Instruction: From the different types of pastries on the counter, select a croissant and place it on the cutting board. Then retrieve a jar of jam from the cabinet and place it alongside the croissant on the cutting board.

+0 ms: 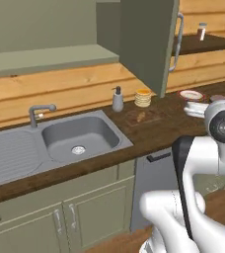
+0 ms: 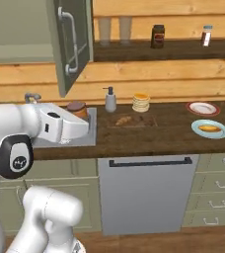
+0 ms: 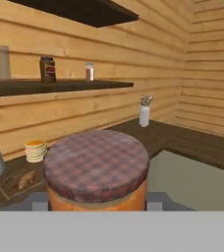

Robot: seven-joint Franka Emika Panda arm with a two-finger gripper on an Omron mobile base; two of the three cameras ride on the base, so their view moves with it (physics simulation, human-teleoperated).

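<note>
Jam jar (image 3: 95, 170) sits clamped in the gripper (image 2: 85, 121), squat and orange with a plaid red lid, held up above the sink's (image 1: 80, 136) right edge. Right of it on the table (image 2: 168, 131), a soap dispenser (image 2: 110, 100) and pancake stack (image 2: 140, 103) stand behind the cutting board (image 2: 140, 121), where the croissant (image 2: 124, 120) lies. The cabinet door (image 2: 70, 42) hangs open above.

A squat orange jar of jam (image 3: 96, 170) with a plaid lid stood upright, held above the counter (image 2: 173, 129) beside the open cabinet (image 2: 70, 42); a golden croissant (image 2: 124, 120) lay on the dark cutting board (image 2: 145, 121); stacked pastries (image 2: 140, 103) sat just behind.
</note>
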